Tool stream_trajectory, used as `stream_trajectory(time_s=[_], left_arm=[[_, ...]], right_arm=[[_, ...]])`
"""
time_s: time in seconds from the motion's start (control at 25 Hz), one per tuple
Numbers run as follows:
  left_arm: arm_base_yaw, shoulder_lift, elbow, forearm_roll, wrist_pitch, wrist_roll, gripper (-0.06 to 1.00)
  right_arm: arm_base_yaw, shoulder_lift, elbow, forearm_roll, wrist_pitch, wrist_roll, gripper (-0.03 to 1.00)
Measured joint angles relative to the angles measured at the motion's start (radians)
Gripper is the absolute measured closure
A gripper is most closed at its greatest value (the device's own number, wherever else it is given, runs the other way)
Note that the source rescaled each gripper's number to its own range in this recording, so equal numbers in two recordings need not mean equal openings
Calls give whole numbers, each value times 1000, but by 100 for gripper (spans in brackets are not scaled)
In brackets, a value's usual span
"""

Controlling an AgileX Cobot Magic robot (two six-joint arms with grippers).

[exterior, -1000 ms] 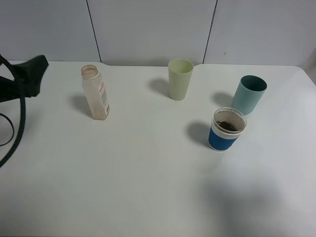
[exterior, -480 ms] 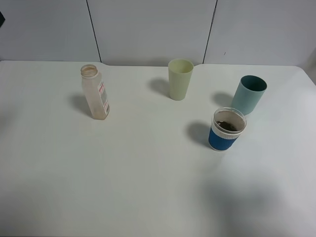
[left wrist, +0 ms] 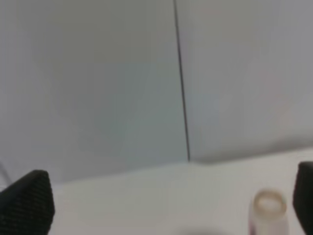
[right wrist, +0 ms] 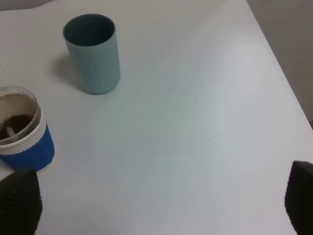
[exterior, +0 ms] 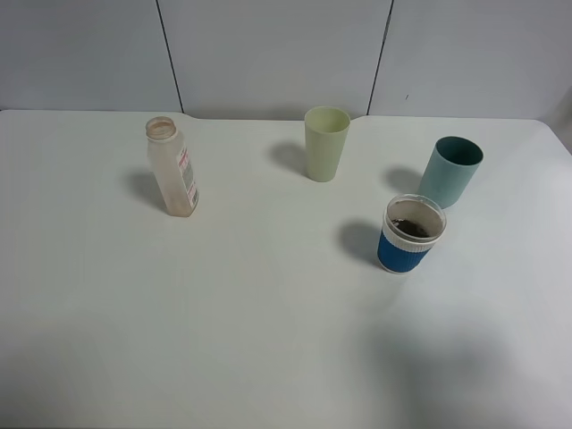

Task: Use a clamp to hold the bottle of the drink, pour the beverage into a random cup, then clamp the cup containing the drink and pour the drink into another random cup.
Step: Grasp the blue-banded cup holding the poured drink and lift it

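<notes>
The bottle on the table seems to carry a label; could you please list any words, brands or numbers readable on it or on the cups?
No text can be read anywhere in these views.
The label on the bottle: red and pink marks only, too small and blurred to read.
The blue-banded cup, the yellow-green tumbler and the teal cup: no print visible.

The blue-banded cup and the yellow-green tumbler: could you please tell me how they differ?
The blue-banded cup is short and clear-walled; the yellow-green tumbler is taller, slimmer, opaque. The cup holds brown drink; none shows in the tumbler. Both stand upright, open-topped.
</notes>
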Motion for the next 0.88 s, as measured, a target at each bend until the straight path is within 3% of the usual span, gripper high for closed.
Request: stream_trajectory(time_s=[0.32, 0.68, 0.88], left_arm=[[25, -177, -22, 58, 295, 3, -5], [207, -333, -22, 32, 453, 3, -5], [222, -384, 12, -13, 481, 3, -5]], right_arm=[[0, 0, 0, 0, 0, 0, -3], [0, 0, 0, 0, 0, 0, -3], [0, 0, 0, 0, 0, 0, -3]])
